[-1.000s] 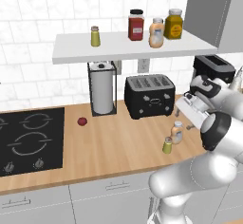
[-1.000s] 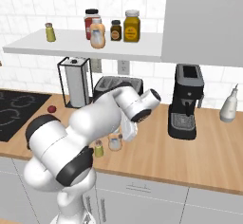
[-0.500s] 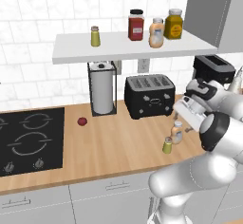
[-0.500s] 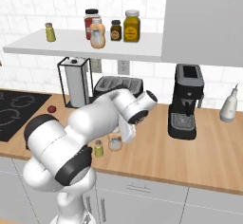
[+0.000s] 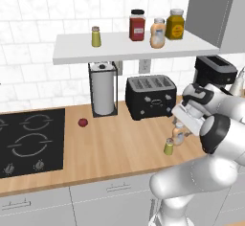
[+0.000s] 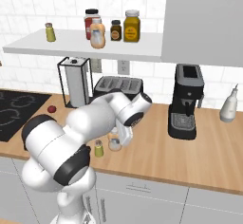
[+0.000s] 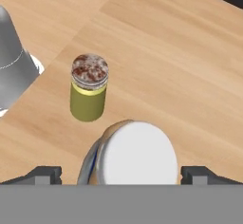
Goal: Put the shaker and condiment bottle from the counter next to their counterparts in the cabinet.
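Observation:
On the wooden counter the small yellow-green shaker (image 5: 168, 146) (image 6: 98, 148) (image 7: 89, 93) stands upright, close beside the slim peach condiment bottle (image 5: 178, 134) (image 6: 114, 144). My gripper (image 5: 183, 124) (image 6: 119, 136) (image 7: 122, 175) hangs open right over the bottle. In the hand view the bottle's pale cap (image 7: 140, 154) sits between the two fingertips (image 7: 43, 174), with a gap on each side. On the white cabinet shelf (image 5: 119, 48) (image 6: 71, 45) stand the counterparts: a matching shaker (image 5: 96, 36) (image 6: 49, 32) at the left and a fatter peach bottle (image 5: 157, 33) (image 6: 97, 34).
A red jar (image 5: 137, 25) and a yellow jar (image 5: 175, 24) share the shelf. Below it stand a paper towel holder (image 5: 103, 95), a black toaster (image 5: 150, 96) and a coffee machine (image 6: 186, 102). The stove (image 5: 28, 141) lies at the left, a small red thing (image 5: 83, 122) beside it.
The hand has come down towards the condiment bottle and now covers only the top of it in the base views. The jaws stayed open, and both counter items stand where they were.

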